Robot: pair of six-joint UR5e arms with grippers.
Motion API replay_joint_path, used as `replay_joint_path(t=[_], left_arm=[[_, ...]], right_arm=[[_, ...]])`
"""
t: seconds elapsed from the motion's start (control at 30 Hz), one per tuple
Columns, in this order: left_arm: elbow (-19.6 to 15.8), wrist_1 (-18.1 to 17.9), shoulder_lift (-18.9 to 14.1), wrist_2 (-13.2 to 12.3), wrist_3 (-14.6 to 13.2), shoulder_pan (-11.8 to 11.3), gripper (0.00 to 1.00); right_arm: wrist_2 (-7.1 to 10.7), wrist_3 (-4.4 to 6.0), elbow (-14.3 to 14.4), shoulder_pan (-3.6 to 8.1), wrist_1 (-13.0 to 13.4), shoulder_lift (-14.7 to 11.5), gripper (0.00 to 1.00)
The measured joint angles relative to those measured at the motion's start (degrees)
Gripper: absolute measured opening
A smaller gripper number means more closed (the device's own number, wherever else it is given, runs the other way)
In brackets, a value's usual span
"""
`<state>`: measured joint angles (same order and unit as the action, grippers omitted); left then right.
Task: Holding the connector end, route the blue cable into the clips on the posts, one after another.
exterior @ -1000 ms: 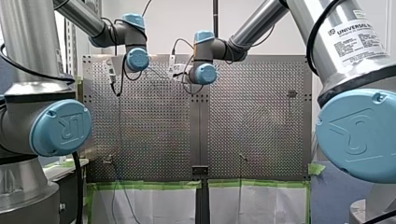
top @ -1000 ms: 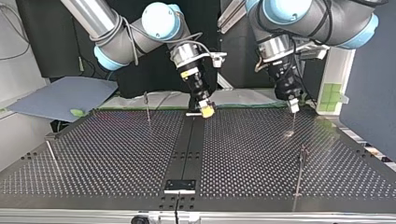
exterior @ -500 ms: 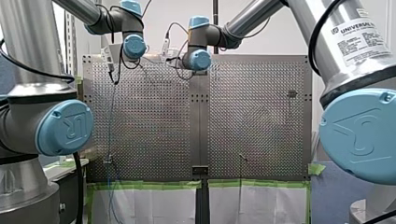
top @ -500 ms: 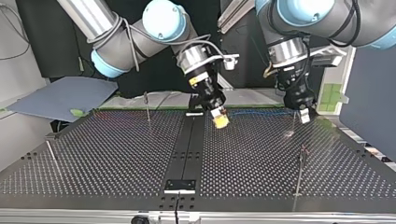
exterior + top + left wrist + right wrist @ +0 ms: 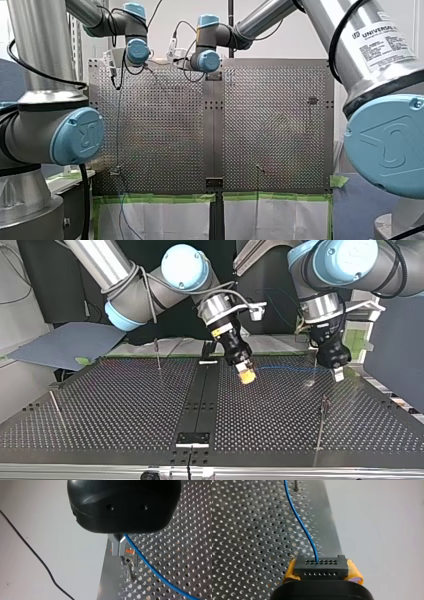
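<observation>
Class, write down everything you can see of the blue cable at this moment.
The blue cable is thin, smooth and round, seemingly plastic-sheathed. One end enters a hole in the black connector, which my right gripper clamps between yellow pads. From there it curves above the perforated table to my left gripper, whose metal fingers pinch it. Beyond them it runs on over the table, out of the wrist view.

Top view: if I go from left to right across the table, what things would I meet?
thin leaning post → upright post → my right gripper, with yellow pads → blue cable → my left gripper
</observation>
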<state>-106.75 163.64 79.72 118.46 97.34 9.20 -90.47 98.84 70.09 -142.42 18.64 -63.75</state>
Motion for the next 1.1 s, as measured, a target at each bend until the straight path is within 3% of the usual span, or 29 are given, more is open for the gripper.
replay_joint_path(t=[0.4,0.8,1.1], left_arm=[[2.9,1.1,2.2,-5.4,0.0,-5.8,0.0],[7.1,3.9,5.7,-8.6,0.1,-7.4,0.0],[8.1,4.5,6.9,-9.4,0.2,-8.5,0.0]], right_arm=[[0.11,0.33,-6.1,-0.22,-4.0,3.3,0.0],[0.18,1.09,-12.8,-1.05,-5.7,7.6,0.0],[0.04,1.11,-14.6,-1.18,-6.3,8.5,0.0]])
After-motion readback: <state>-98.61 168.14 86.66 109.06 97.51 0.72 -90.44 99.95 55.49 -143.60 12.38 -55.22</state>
